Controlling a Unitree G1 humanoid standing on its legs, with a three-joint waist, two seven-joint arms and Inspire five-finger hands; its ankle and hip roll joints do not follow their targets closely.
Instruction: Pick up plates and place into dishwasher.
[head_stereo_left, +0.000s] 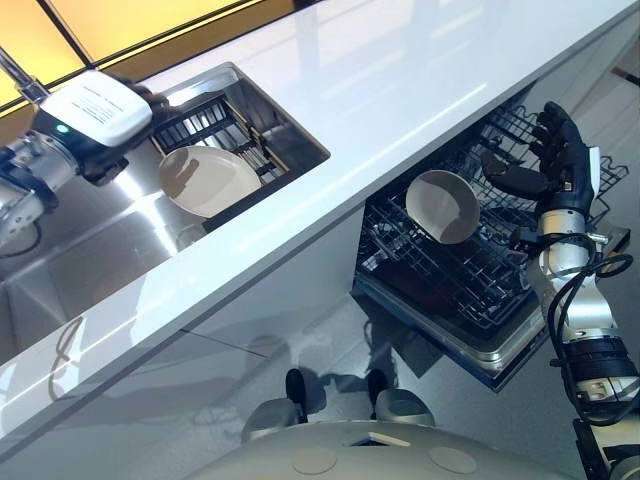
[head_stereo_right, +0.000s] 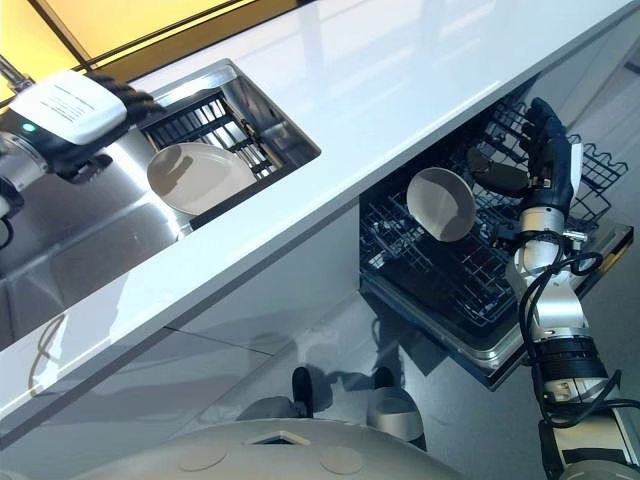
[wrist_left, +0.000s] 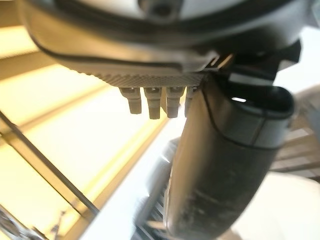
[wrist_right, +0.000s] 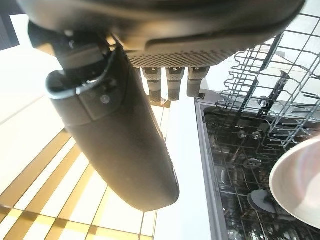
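Because the long white desk (head_stereo_left: 400, 80) is lying diagonally between the two containers, a plate taken on the left is going to have to cross it and drop below its near edge on the right, so I am judging that a high, level carry is suiting this step best. At the far left the steel sink (head_stereo_left: 100, 240) is holding a dark wire rack (head_stereo_left: 200, 125), and a cream plate (head_stereo_left: 208, 180) is lying tilted against that rack's near side. This looks like the one to lift next, ideally by pinching its free rim and raising it clear of the wires before swinging away. Under the desk on the right, the dishwasher rack (head_stereo_left: 440, 285) is standing pulled out, carrying a grey plate (head_stereo_left: 443, 205) that is leaning on edge among the tines, with open slots beside it. The right hand (head_stereo_left: 558, 165) is hovering just right of that plate, fingers straight and spread, gripping nothing. The left hand (head_stereo_left: 152, 100) is hanging by the wire rack's far left corner, near the cream plate; its fingers are nearly fully spread.
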